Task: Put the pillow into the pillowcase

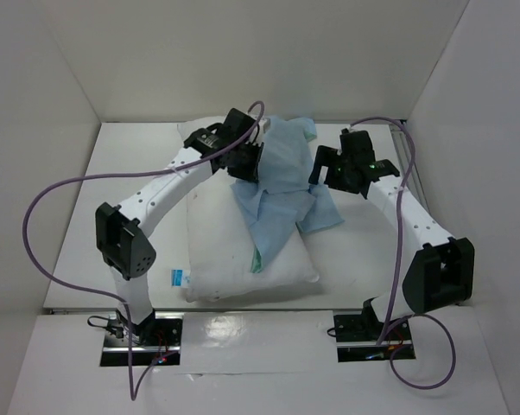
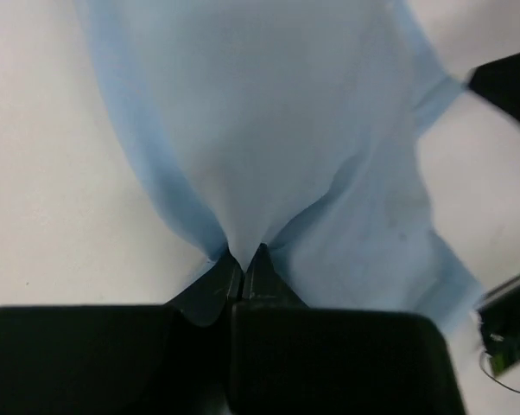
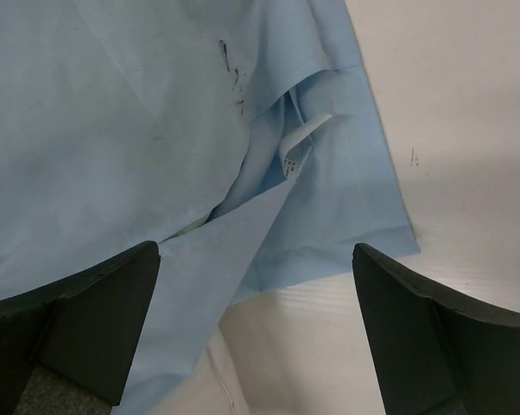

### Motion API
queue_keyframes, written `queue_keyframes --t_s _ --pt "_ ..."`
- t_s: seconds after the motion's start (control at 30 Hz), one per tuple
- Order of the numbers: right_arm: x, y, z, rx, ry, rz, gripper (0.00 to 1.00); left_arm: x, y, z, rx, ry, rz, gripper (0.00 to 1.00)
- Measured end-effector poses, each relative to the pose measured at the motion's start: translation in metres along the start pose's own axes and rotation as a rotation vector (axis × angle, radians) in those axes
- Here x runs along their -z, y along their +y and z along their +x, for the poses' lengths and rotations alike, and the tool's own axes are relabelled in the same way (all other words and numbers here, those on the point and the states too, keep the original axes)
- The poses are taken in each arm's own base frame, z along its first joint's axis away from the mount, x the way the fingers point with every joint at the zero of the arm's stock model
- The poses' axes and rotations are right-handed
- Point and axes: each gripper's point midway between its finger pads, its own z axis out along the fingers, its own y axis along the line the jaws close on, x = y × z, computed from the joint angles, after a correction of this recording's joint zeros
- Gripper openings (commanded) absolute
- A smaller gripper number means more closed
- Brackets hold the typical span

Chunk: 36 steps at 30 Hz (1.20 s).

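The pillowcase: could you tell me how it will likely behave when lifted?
Probably floppy: the pillowcase lies crumpled over the pillow. It would likely drape from one point, since it puckers where the left gripper pinches it. Thin folds suggest light weight.

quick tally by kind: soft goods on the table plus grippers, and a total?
pillow: 1
pillowcase: 1
grippers: 2 (left gripper shut on the pillowcase, right gripper open)
total: 4
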Motion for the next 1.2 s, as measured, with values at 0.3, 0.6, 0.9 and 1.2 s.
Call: queue_keyframes --t_s 0.3,0.6,0.9,1.2 --pt "0.019 0.005 -0.006 0.015 -0.036 -0.056 1.00 0.170 -0.028 -0.116 0.085 -0.535 0.181 0.00" --pt "0.041 0.066 0.025 0.241 0.047 -0.343 1.00 0.434 0.045 -0.138 0.278 -1.267 0.038 0.00" --pt "0.023 0.141 0.133 0.435 0.326 -0.531 0.58 0.366 0.095 -0.121 0.369 -1.141 -0.135 0.00" --pt "-0.009 0.090 0.102 0.230 0.295 -0.213 0.00 0.263 0.139 -0.103 0.433 -0.836 -0.233 0.00"
